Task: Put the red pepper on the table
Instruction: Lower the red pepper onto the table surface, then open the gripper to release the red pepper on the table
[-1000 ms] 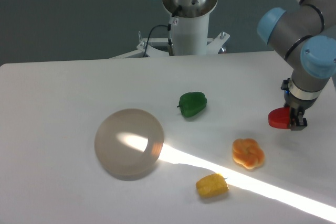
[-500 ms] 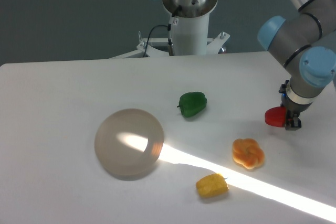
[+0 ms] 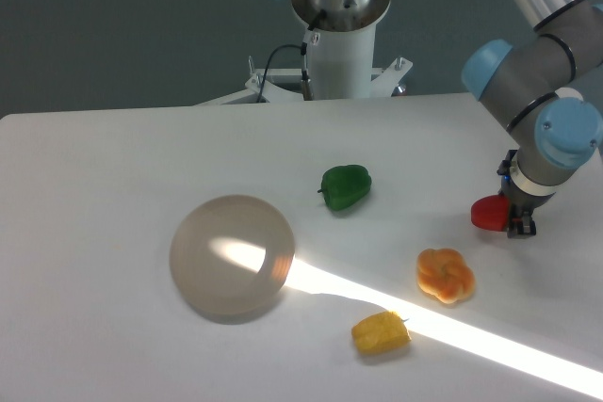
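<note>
Over the last second we see the gripper [image 3: 520, 226] and the red pepper [image 3: 487, 214] it carries drift a little to the left, toward the middle of the table [image 3: 113, 167]; everything else lies where it lay. The white table fills most of the view, with a bright band of light slanting across its lower right. The arm [image 3: 528, 91] reaches down from the upper right, over the table's right side. A beige, round bowl [image 3: 232, 255] sits left of centre. The orange pepper [image 3: 445, 275] lies below and left of the gripper, apart from it. The green pepper [image 3: 345, 186] rests near the centre, and the yellow pepper [image 3: 381, 333] lies nearest the front edge. The fingers pinch the red pepper's right side; it hangs low at the table's right, and we cannot tell whether it touches the surface.
</note>
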### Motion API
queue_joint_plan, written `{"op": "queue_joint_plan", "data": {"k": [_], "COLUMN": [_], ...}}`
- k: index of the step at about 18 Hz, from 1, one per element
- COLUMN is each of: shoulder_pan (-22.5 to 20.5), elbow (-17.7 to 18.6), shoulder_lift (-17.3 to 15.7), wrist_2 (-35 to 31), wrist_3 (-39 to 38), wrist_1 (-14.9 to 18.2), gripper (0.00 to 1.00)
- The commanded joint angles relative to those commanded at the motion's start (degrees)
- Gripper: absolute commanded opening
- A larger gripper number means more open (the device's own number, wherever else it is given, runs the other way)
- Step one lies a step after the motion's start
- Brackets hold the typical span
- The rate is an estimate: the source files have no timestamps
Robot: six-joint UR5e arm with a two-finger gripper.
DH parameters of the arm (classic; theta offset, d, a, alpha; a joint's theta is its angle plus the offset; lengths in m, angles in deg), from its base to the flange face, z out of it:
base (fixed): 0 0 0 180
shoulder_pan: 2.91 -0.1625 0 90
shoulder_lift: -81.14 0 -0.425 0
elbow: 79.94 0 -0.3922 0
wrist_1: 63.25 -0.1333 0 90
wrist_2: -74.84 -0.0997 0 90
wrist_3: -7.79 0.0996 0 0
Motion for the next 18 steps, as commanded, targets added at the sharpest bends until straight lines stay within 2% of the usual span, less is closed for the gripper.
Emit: {"op": "queue_joint_plan", "data": {"k": [18], "shoulder_pan": [0.2], "elbow": [0.0], "shoulder_lift": [1.2], "wrist_2": [0.4], "wrist_3": [-0.2], "wrist_1": [0.1], "gripper": [0.51]}}
